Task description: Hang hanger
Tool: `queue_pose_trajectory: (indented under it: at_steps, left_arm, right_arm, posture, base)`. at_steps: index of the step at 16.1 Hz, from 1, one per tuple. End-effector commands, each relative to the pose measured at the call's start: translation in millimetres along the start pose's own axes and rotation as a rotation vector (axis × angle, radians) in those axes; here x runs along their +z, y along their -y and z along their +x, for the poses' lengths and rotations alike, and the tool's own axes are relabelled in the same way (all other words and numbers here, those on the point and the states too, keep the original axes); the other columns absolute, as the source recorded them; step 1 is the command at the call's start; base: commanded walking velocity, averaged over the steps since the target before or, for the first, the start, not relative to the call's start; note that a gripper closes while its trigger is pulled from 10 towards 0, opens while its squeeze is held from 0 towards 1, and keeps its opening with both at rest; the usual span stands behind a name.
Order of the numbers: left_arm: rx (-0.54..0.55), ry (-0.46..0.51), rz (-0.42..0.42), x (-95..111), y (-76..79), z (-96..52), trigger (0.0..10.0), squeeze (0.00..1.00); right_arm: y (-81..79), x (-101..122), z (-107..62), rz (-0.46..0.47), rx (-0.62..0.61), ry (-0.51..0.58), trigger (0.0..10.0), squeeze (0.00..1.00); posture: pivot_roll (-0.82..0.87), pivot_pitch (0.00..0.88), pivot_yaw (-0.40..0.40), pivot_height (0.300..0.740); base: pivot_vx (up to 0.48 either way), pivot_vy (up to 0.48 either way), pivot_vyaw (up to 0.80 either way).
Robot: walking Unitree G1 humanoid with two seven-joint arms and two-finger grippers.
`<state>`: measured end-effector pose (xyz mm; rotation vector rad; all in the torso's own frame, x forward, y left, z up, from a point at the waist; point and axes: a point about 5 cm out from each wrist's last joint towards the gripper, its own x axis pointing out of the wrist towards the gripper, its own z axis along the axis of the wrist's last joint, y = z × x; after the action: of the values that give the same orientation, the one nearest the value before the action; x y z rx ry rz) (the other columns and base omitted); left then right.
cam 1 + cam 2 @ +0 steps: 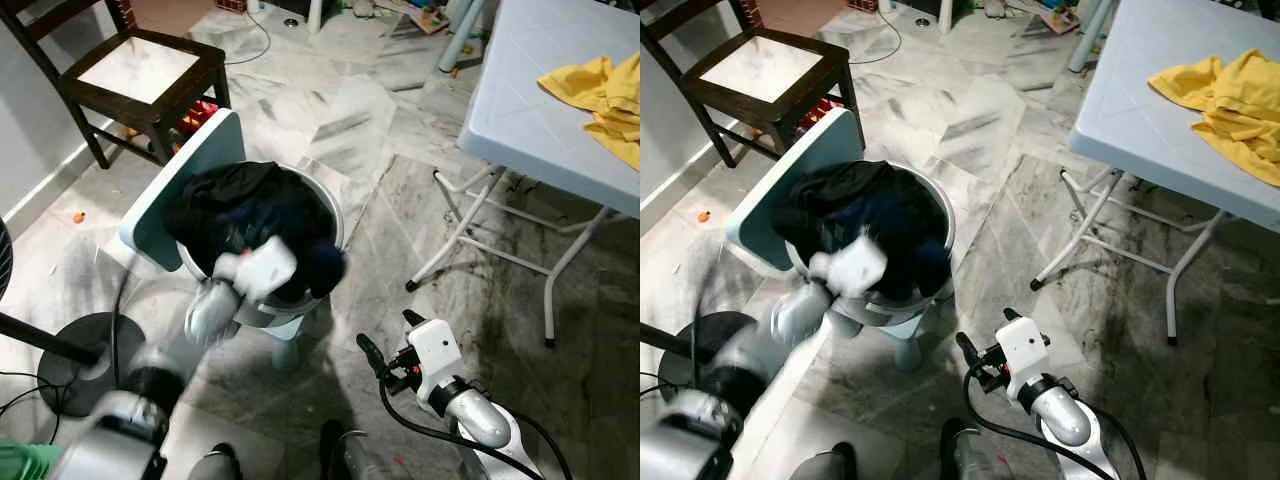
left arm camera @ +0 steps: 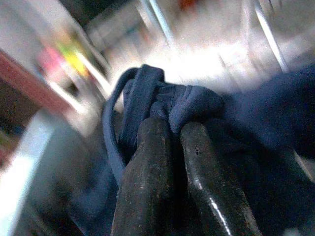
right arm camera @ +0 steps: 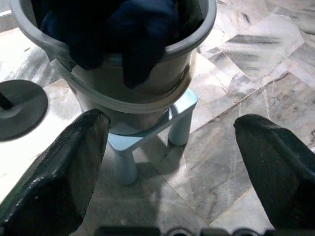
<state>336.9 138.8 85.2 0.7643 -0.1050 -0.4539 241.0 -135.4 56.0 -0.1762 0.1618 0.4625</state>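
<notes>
**Left gripper pinched dark cloth in the laundry bucket**

The marble floor (image 1: 400, 260) spread under everything, grey and streaked. To the robot's right stood a pale folding table (image 1: 530, 110) on white legs, with a yellow garment (image 1: 605, 100) crumpled on its top. At the far left sat a dark wooden chair (image 1: 135, 75) with a light seat, and nearer the robot the round black base of a fan (image 1: 80, 350) rested on the floor.

In the middle, a grey bucket (image 3: 182, 54) stood on a small light-blue stool (image 3: 147, 142), heaped with dark navy clothes (image 1: 250, 215). A light-blue board (image 1: 175, 180) leaned beside the bucket's far-left side.

The left gripper (image 2: 172, 132) reached into the top of the bucket, its arm blurred in the head views. Its two black fingers were pressed nearly together, pinching a fold of the navy cloth (image 2: 182, 105) between their tips.

The right gripper (image 3: 170, 167) hung low in front of the stool, apart from the bucket, with its fingers spread wide and nothing between them.

I could not make out a hanger anywhere among the clothes or around the bucket.
</notes>
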Motion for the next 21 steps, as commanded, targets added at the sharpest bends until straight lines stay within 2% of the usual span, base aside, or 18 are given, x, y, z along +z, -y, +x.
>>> queue_pose_trajectory:
  at_steps: [1,2,3,4,5,7,8,10,12,13,15,16,17,19,21]
  left_arm:
    - [-0.047,-0.101,-0.063,-18,12.1,-8.3,0.0,0.0]
    - [-0.061,-0.135,-0.092,-22,15.8,-9.8,0.0,0.0]
    - [-0.052,-0.145,-0.08,-24,15.6,-10.0,0.0,0.0]
    - [-0.017,-0.167,-0.101,-25,12.6,-8.7,7.1,0.28]
    - [0.024,-0.18,-0.127,-25,7.1,-6.5,10.0,1.0]
    - [0.075,-0.172,-0.124,-23,0.9,-4.2,10.0,1.0]
    - [0.195,-0.152,-0.298,-18,-5.0,-1.7,10.0,1.0]
    - [0.251,-0.117,-0.606,-13,4.3,-0.6,10.0,1.0]
    - [0.279,-0.077,-0.741,-7,11.1,-0.4,10.0,1.0]
    - [0.298,-0.026,-0.817,3,16.2,0.3,10.0,1.0]
    - [0.29,0.025,-0.85,14,21.4,1.3,10.0,1.0]
    - [0.317,0.064,-0.917,23,21.2,1.5,10.0,1.0]
    - [0.334,0.074,-0.948,25,19.9,0.3,10.0,1.0]
    - [0.397,0.053,-0.988,23,16.7,-4.2,10.0,1.0]
    - [0.449,-0.018,-1.072,13,15.9,-5.7,10.0,1.0]
  right_arm:
    - [0.2,-7,-3.5,-0.002,-0.004,-0.03,10.0,0.0]
    - [-0.2,-7,-3.5,-0.003,-0.003,-0.031,10.0,0.0]
    - [-0.7,-7,-3.6,-0.004,-0.002,-0.032,10.0,0.0]
    - [-1.2,-7,-4.0,-0.005,-0.001,-0.034,10.0,0.0]
    - [-1.3,-7,-4.7,-0.006,-0.002,-0.035,10.0,0.0]
    - [-1.0,-8,-5.7,-0.006,-0.004,-0.037,10.0,0.0]
    - [-0.8,-9,-7.3,-0.006,-0.006,-0.04,10.0,0.0]
    - [-0.8,-9,-7.6,-0.006,-0.006,-0.042,10.0,0.0]
    - [-1.5,-8,-6.1,-0.006,-0.003,-0.04,10.0,0.0]
    - [-1.6,-8,-5.0,-0.007,0.002,-0.039,10.0,0.0]
    - [-1.8,-8,-3.9,-0.009,0.007,-0.038,10.0,0.0]
    - [-2.0,-7,-2.5,-0.01,0.011,-0.037,10.0,0.0]
    - [-2.1,-7,-2.0,-0.01,0.012,-0.036,10.0,0.0]
    - [-2.1,-7,-1.8,-0.01,0.011,-0.036,10.0,0.0]
    - [-2.4,-7,-2.0,-0.008,0.012,-0.036,10.0,0.0]
  posture:
    - [-0.12,0.257,-0.116,0.74]
    - [-0.12,0.258,-0.116,0.74]
    - [-0.12,0.26,-0.116,0.74]
    - [-0.13,0.26,-0.116,0.74]
    - [-0.13,0.263,-0.114,0.74]
    - [-0.14,0.264,-0.116,0.74]
    - [-0.14,0.266,-0.116,0.74]
    - [-0.13,0.267,-0.118,0.74]
    - [-0.13,0.267,-0.118,0.74]
    - [-0.12,0.267,-0.121,0.74]
    - [-0.12,0.267,-0.122,0.74]
    - [-0.12,0.265,-0.124,0.74]
    - [-0.12,0.264,-0.123,0.74]
    - [-0.12,0.263,-0.121,0.74]
    - [-0.12,0.261,-0.118,0.74]
  base:
    - [0.0,0.0,0.0]
    - [0.0,0.0,0.0]
    - [0.0,0.0,0.0]
    - [0.0,0.0,0.0]
    - [0.0,0.0,0.0]
    - [0.0,0.0,0.0]
    - [0.0,0.0,0.0]
    - [0.0,0.0,0.0]
    - [0.0,0.0,0.0]
    - [0.0,0.0,0.0]
    - [0.0,0.0,0.0]
    - [0.0,0.0,0.0]
    - [0.0,0.0,0.0]
    - [0.0,0.0,0.0]
    - [0.0,0.0,0.0]
